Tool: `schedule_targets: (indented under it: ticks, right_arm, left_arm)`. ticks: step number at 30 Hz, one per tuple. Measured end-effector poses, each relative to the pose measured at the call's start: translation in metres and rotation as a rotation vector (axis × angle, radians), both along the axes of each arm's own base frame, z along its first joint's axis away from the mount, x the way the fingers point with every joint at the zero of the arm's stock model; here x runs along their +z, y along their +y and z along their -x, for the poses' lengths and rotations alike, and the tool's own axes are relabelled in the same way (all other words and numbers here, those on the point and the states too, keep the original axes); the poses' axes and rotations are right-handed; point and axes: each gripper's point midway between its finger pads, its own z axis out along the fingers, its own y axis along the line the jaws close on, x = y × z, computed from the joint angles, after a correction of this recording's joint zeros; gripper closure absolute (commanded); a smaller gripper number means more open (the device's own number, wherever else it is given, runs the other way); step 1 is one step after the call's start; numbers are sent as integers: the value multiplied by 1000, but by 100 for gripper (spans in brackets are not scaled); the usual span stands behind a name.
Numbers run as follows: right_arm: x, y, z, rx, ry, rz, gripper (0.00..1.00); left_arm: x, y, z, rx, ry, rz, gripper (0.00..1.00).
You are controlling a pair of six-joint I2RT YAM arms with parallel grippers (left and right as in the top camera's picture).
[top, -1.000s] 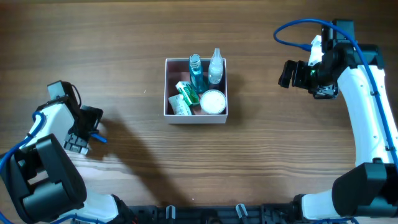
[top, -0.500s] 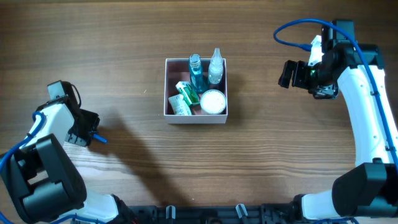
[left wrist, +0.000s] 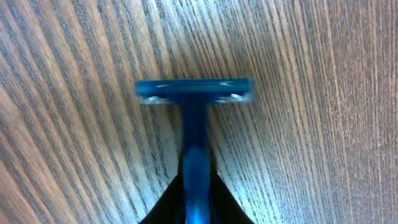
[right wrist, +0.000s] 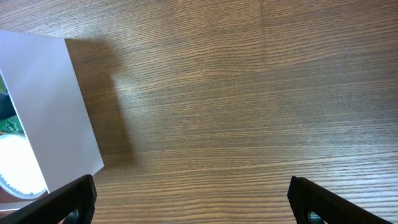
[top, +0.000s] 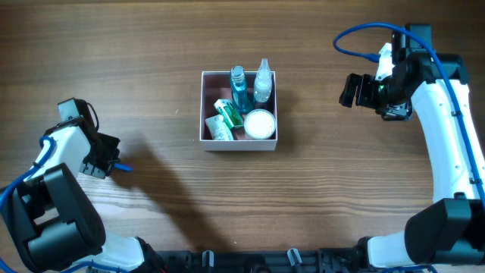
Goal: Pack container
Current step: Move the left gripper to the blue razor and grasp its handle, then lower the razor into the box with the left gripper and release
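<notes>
Left hand (left wrist: 196,200): clenched on the handle of a blue razor (left wrist: 194,102). In the left wrist view the black fingers (left wrist: 165,208) press the handle from both sides, and the razor head lies crosswise ahead of them, flat against the tabletop (left wrist: 323,93). From overhead this hand (top: 104,158) sits low at the left edge, with the razor's blue end (top: 122,167) protruding just past it toward the middle.

Right hand (top: 351,89): released, jaws spread wide and holding nothing. In the right wrist view its fingers (right wrist: 69,200) appear only at the two bottom corners, with bare wood between them. It hangs at the right side, pointing toward the centre.

Container (top: 239,145): stands at mid-tabletop, between the two hands and well apart from both. Its white outer wall (right wrist: 59,112) shows at the left of the right wrist view.

Contents, seen from overhead:
- a blue bottle (top: 239,87) and a clear bottle (top: 263,82) along the far side
- a white-lidded jar (top: 260,123) in the near right corner
- green packets (top: 227,114) at the left
</notes>
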Motion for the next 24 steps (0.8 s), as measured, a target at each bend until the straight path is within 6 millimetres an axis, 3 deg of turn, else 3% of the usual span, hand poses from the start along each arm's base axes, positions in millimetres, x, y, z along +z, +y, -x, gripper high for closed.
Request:
schedule_targets:
  ticks: [11,15,17,19,21,24]
  right_arm:
    - [0,0,0,0,0,0,0]
    - [0,0,0,0,-1,0,0]
    - [0,0,0,0,-1,0,0]
    - [0,0,0,0,-1,0,0]
    - [0,0,0,0,-1,0,0]
    - [0,0,0,0,-1,0,0]
  left_arm:
    - [0,0,1,0,4,2,96]
    - [7,-9,17,-12,71,29,96]
    - [23,-15,16,-59,73,27,96]
    - [49,-24,-1,-145,13,-1,96]
    - [85,-38,-28,-266,-91,-46,96]
    - [155,-83,-72,-525,-304,-130,96]
